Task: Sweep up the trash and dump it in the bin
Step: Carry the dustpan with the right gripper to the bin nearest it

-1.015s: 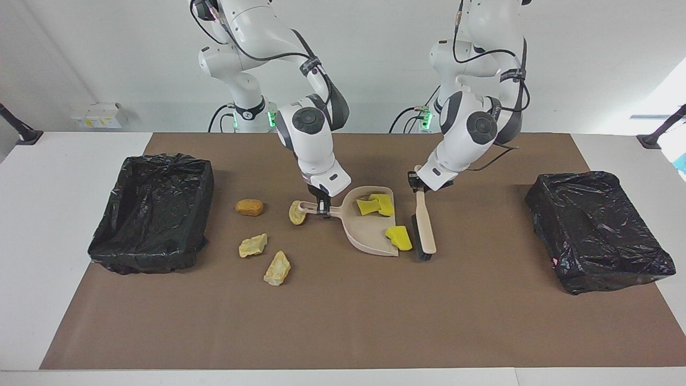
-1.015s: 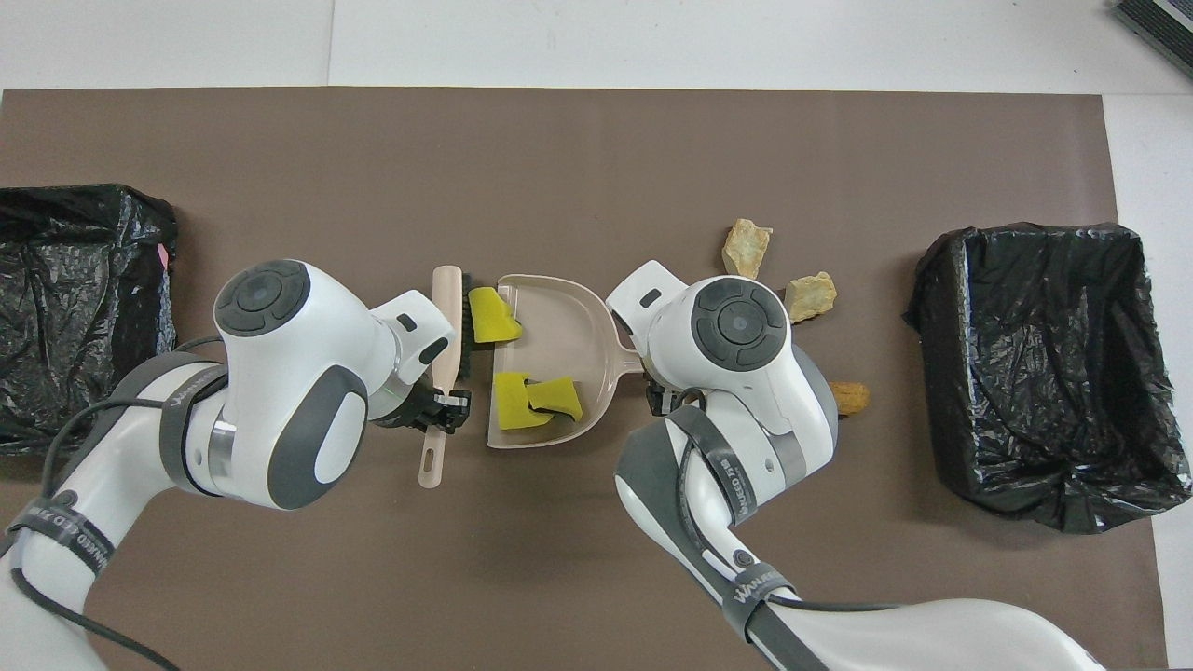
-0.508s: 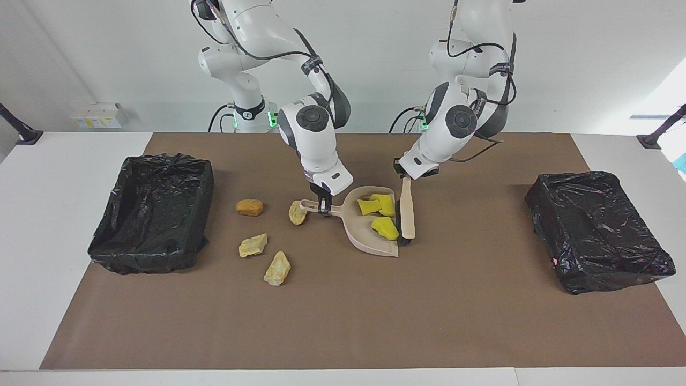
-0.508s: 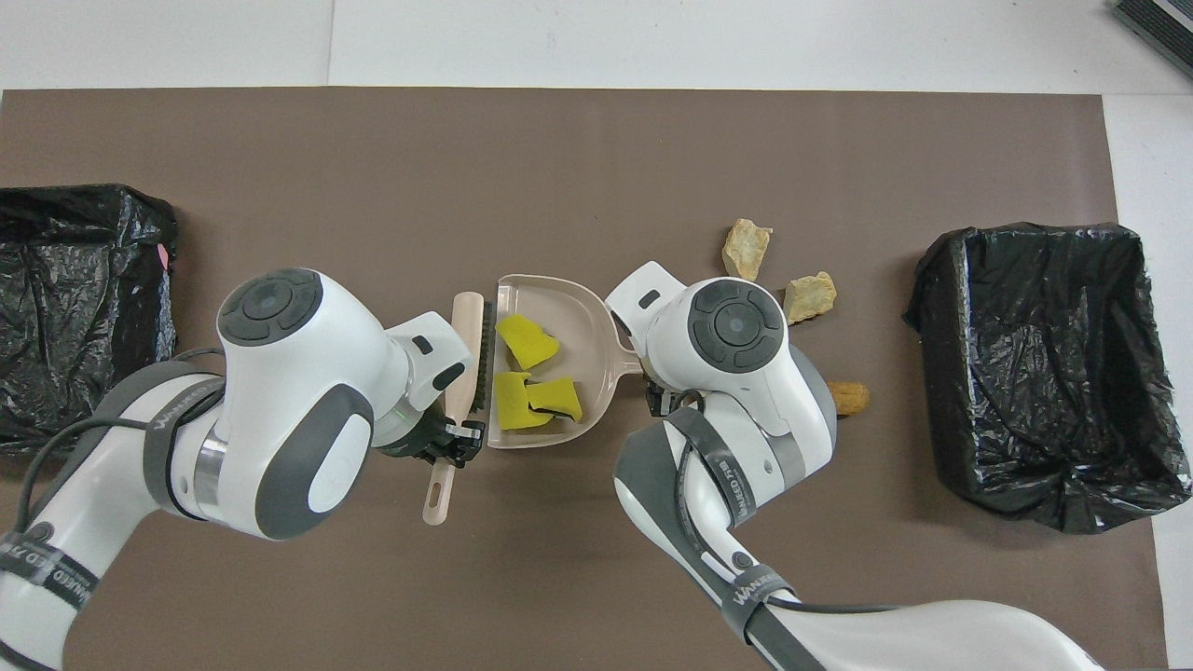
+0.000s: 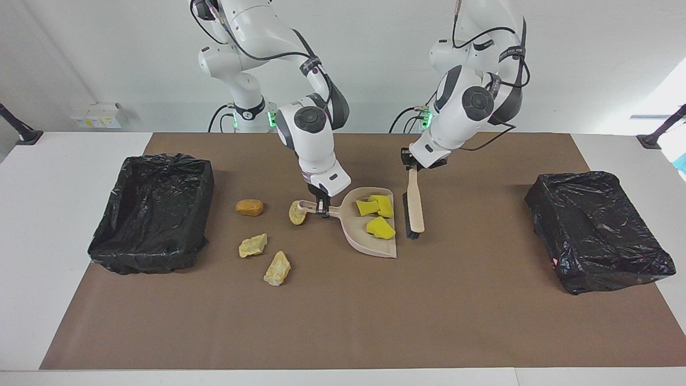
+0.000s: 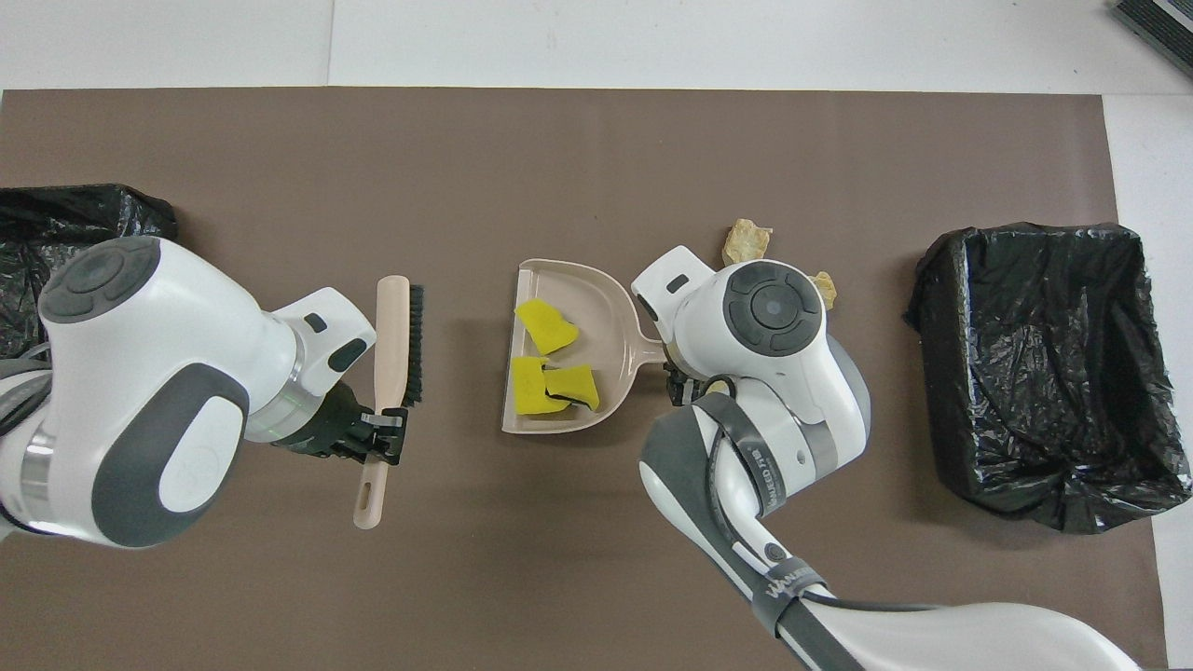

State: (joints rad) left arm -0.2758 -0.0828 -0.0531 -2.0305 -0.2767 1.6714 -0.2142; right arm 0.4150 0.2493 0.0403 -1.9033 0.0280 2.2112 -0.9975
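The white worktop (image 5: 64,177) carries a brown mat (image 5: 343,311) that fills most of the facing view. A black-lined bin (image 5: 153,212) sits at the left of that view, and a second black-lined bin (image 5: 597,230) at its right. At centre lies the beige dustpan (image 5: 370,238), with three yellow chunks (image 5: 379,217) inside its tray. The right claw (image 5: 322,208) is clenched on the dustpan's handle, low at the mat. Just right of the pan, the brush (image 5: 414,206) hangs with its bristles down, lifted clear of the pan in the overhead view; the left claw (image 5: 411,163) is clenched on its handle end. Left of centre, four tan lumps (image 5: 252,245) lie on the mat between the dustpan and the left-hand bin, one of them touching the tip of the pan's handle.
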